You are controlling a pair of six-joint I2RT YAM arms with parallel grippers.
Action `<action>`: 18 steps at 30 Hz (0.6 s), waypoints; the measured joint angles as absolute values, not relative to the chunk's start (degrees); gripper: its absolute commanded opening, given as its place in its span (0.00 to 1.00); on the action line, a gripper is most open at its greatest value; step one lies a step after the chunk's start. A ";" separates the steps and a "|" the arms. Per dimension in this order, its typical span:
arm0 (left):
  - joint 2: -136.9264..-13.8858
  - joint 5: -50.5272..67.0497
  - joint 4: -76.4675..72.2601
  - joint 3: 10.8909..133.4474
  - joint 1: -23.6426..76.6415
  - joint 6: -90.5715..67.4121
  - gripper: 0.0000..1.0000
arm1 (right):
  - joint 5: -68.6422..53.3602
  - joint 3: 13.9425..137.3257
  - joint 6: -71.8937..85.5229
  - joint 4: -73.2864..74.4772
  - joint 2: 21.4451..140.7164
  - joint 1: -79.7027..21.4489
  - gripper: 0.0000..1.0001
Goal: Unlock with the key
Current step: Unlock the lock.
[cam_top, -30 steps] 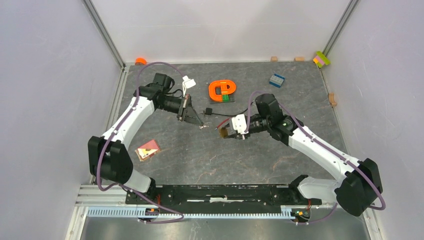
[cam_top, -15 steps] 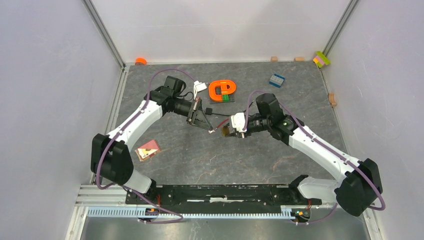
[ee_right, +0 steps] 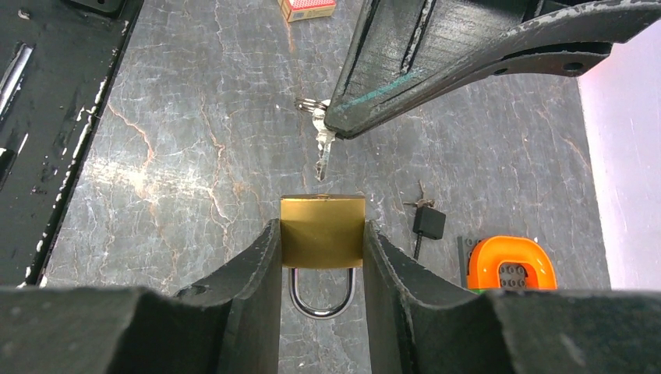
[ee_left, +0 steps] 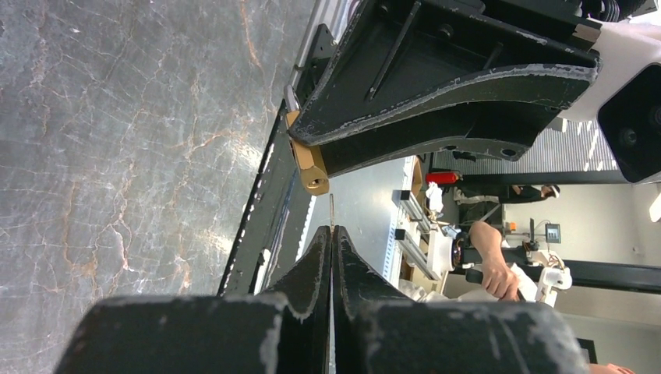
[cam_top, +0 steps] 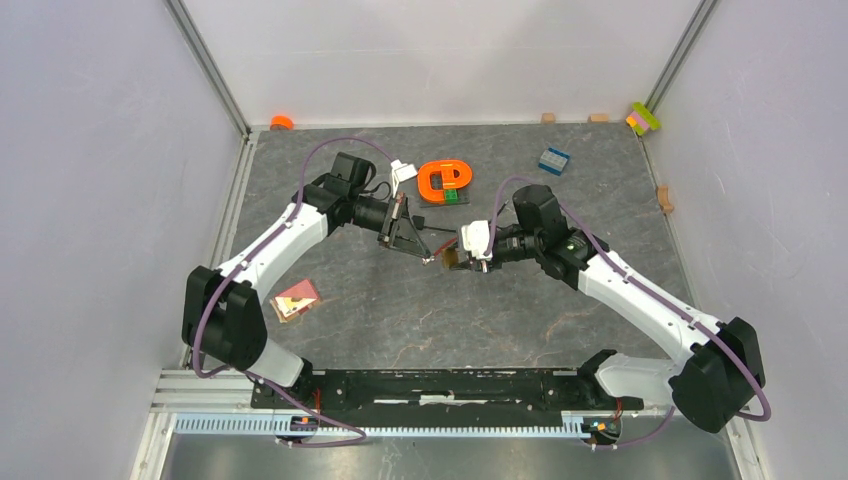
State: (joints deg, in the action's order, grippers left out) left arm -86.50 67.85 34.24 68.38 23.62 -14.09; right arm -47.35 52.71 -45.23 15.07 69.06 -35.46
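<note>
You have the right gripper [ee_right: 322,238] pinching the brass padlock [ee_right: 323,222] by its two flat sides over the dark marbled table [ee_right: 179,156], with the shackle toward the wrist; your left gripper [ee_left: 332,238] has its fingers pressed together on the key [ee_right: 320,156]; the key's tip sits just short of the padlock's end face, close to it but apart; an orange horseshoe-shaped piece [cam_top: 444,180] lies on the table farther back.

L claw [cam_top: 426,256] w/ key [ee_right: 321,156] moved right, now just beside padlock [ee_right: 323,231].
</note>
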 measured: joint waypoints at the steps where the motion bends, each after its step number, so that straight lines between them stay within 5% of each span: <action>1: -86.52 67.66 34.04 68.38 23.62 -14.09 0.02 | -47.37 52.71 -45.17 15.07 69.06 -35.44 0.00; 18: -87.55 66.11 32.21 68.40 24.51 -14.79 0.02 | -47.55 52.71 -43.77 14.61 69.04 -35.11 0.00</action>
